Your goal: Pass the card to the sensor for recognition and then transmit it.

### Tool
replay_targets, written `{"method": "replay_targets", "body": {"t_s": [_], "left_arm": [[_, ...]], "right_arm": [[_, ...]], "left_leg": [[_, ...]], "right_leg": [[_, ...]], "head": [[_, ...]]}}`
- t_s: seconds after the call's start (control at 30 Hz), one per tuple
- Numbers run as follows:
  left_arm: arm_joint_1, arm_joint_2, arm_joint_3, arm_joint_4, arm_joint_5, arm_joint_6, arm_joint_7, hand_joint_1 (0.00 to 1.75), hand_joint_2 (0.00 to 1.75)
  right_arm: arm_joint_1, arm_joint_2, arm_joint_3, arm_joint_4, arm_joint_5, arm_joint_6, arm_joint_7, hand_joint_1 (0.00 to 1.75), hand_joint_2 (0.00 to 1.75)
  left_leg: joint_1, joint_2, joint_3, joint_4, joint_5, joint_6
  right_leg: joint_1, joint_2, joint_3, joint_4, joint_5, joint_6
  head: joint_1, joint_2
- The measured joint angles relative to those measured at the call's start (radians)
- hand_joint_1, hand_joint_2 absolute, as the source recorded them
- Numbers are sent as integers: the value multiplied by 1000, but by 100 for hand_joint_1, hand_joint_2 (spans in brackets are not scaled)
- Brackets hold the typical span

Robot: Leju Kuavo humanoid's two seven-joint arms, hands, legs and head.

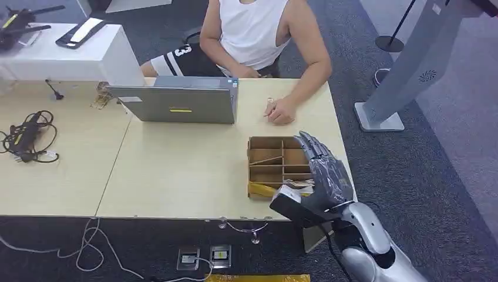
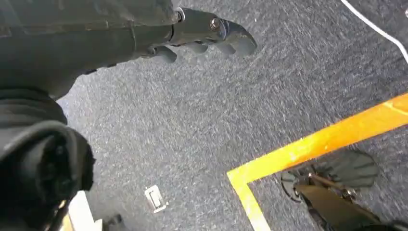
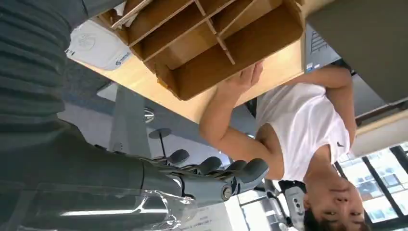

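A cardboard box (image 1: 271, 163) with several compartments sits on the wooden table near its right front corner. A white card (image 1: 292, 188) lies at the box's near end; in the right wrist view the card (image 3: 96, 45) lies flat on the table outside the box (image 3: 226, 53). My right hand (image 1: 322, 170) hovers over the box's right side, fingers stretched out and apart, holding nothing. Its fingers (image 3: 216, 173) stand off from the box in the right wrist view. My left hand (image 2: 207, 33) hangs above the carpet with nothing in it.
A person in a white top sits behind the table, one hand (image 1: 279, 110) resting on it just beyond the box. A grey laptop (image 1: 182, 101) stands mid-table, a cable bundle (image 1: 26, 138) far left. A grey kiosk stand (image 1: 405, 76) rises right of the table.
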Motion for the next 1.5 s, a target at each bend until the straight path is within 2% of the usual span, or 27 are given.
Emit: {"method": "replay_targets", "body": {"t_s": [0.5,0.7,0.83,1.17,1.5], "left_arm": [[1,2,0,0,0,0,0,0,0],[-21,-5,20,-14,22,0,-3,0,0],[-16,-3,24,-22,34,0,-7,0,0],[0,7,25,-63,62,0,-10,0,0],[19,19,23,-108,98,0,2,0,0]], "right_arm": [[-1,-22,36,0,24,5,10,0,175],[-60,-53,61,-8,316,95,125,0,175],[-59,-68,74,5,369,100,151,0,175],[-61,-78,90,73,357,105,186,0,175],[-61,-76,103,163,343,108,249,0,175]], "left_leg": [[0,0,0,0,0,0],[0,0,1,0,1,0],[0,1,1,0,0,0],[0,0,0,0,0,0],[0,-1,0,0,0,0]], "right_leg": [[0,0,0,0,0,0],[0,0,2,0,0,0],[0,1,1,0,0,0],[0,0,1,0,0,0],[0,0,1,0,0,0]], "head": [[0,0],[1,0],[0,0],[0,0],[0,0]]}}
